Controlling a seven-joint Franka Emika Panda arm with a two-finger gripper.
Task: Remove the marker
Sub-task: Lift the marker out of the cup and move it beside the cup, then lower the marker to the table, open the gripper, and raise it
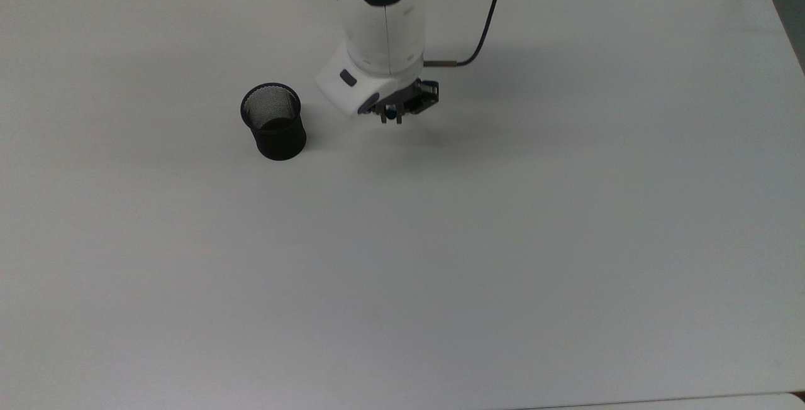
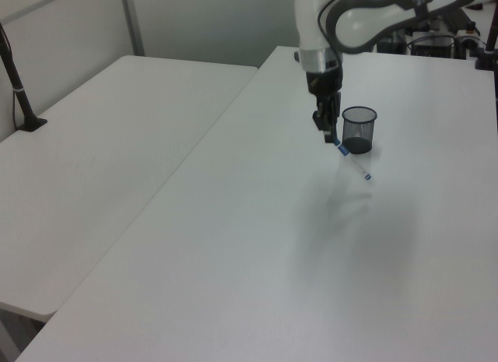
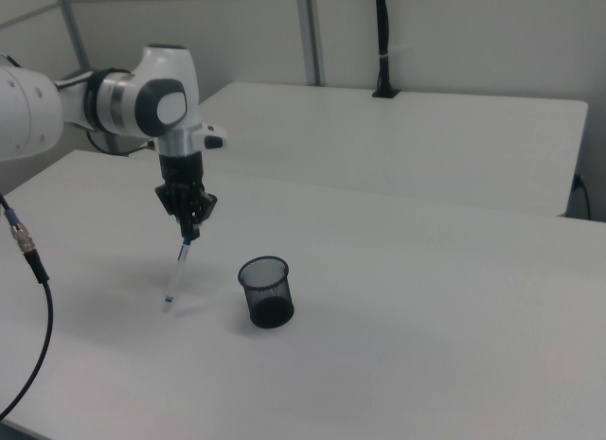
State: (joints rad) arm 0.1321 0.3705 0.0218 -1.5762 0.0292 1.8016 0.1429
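Top view: gripper (image 1: pixel 391 116) clear of the cup (image 1: pixel 274 122), toward the top view's right.

Left view: fingers clamped on the marker (image 2: pixel 352 159), which hangs slanted, tip near the surface (image 2: pixel 257 245). Best to lower gently before release, well off the cup.

Right view: arm reaches down, wrist near vertical.
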